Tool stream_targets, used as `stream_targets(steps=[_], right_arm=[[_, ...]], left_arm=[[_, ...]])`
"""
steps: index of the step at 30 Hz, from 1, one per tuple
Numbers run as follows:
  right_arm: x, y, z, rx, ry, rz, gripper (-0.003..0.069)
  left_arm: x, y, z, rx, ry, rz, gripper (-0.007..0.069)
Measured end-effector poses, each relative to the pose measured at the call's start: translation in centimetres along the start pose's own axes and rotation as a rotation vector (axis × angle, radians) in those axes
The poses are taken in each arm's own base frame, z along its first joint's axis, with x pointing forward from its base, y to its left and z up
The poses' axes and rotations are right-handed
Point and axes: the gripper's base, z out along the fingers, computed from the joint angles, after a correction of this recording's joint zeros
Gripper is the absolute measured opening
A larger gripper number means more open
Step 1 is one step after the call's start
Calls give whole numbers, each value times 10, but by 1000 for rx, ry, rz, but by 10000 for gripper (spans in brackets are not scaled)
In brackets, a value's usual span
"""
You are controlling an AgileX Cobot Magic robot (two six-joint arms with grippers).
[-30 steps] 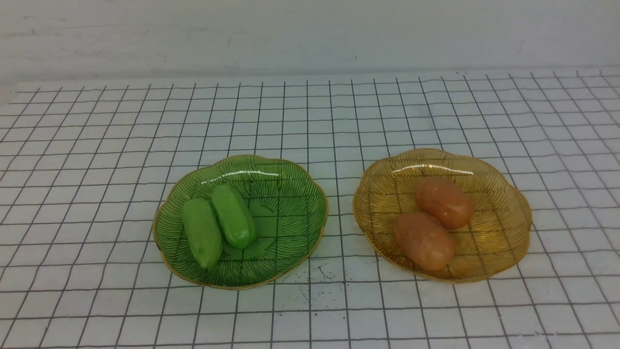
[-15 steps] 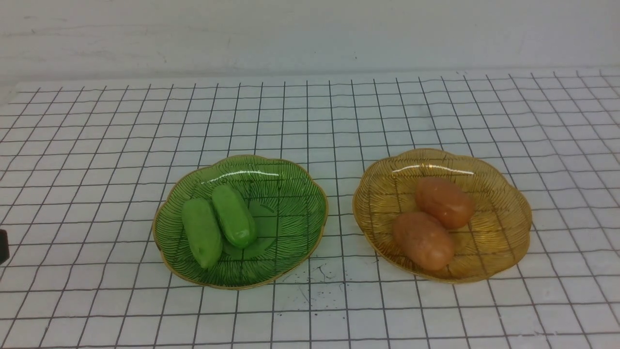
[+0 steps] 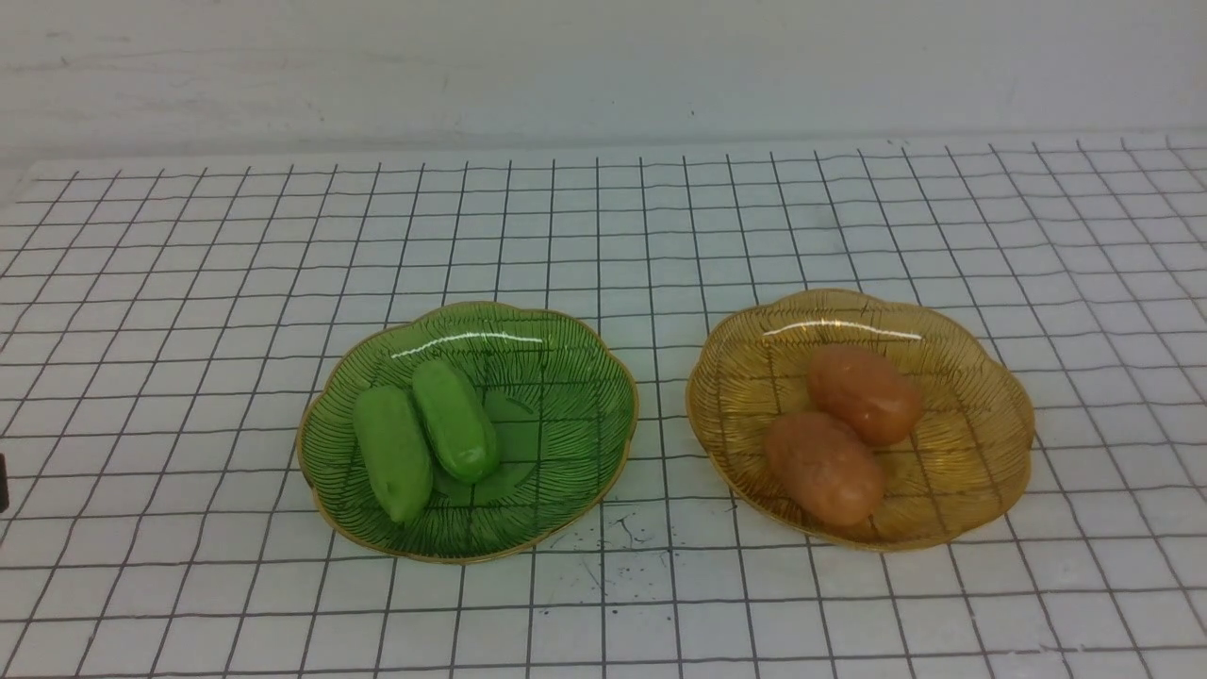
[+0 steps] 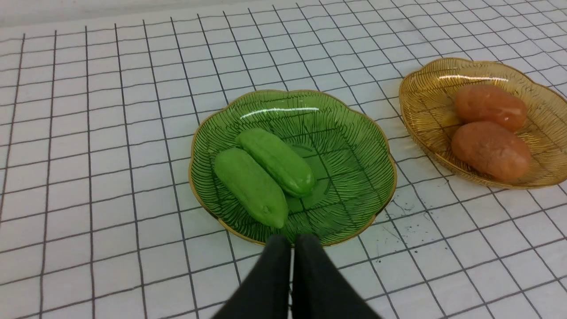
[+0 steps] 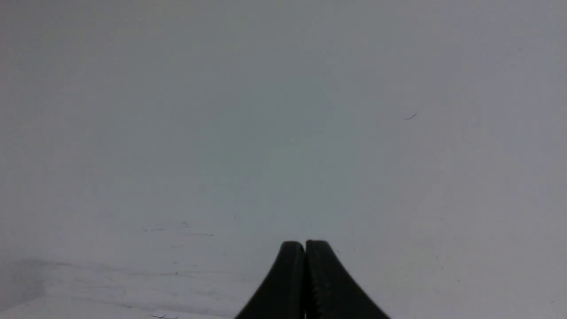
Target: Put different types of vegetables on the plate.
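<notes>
Two light green cucumber pieces lie side by side in a green glass plate. Two orange-brown potato pieces lie in an amber glass plate to its right. In the left wrist view the cucumbers, green plate, potatoes and amber plate all show. My left gripper is shut and empty, high up and away from the green plate. My right gripper is shut and empty, facing a blank wall.
The plates stand on a white table with a black grid. A grey wall rises behind it. A dark sliver of the left arm shows at the left edge of the front view.
A dark part of the left arm came into the left edge of the front view, then slid back until only a sliver shows. The vegetables and plates have not moved.
</notes>
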Motion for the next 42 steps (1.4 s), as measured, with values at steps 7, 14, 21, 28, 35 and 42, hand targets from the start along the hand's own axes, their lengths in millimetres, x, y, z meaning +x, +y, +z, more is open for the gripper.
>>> stream_targets(steps=[7,14,21,28,35,42], right_arm=[[2,-2,0,17,21,1,-14],[2,-2,0,19,22,2,-14],[2,-2,0,19,22,2,-14],[2,-2,0,19,22,2,-14],[2,-2,0,19,21,21,-14],[2,-2,0,19,22,24,-14]], left_arm=[[6,1,-18,57,-48,50,-8],[10,4,-31,80,-97,40,-8],[11,4,-31,82,-91,39,-8],[11,4,-31,83,-90,38,-8],[12,3,-28,94,-120,50,-8],[42,-1,-9,86,-328,103,-8]])
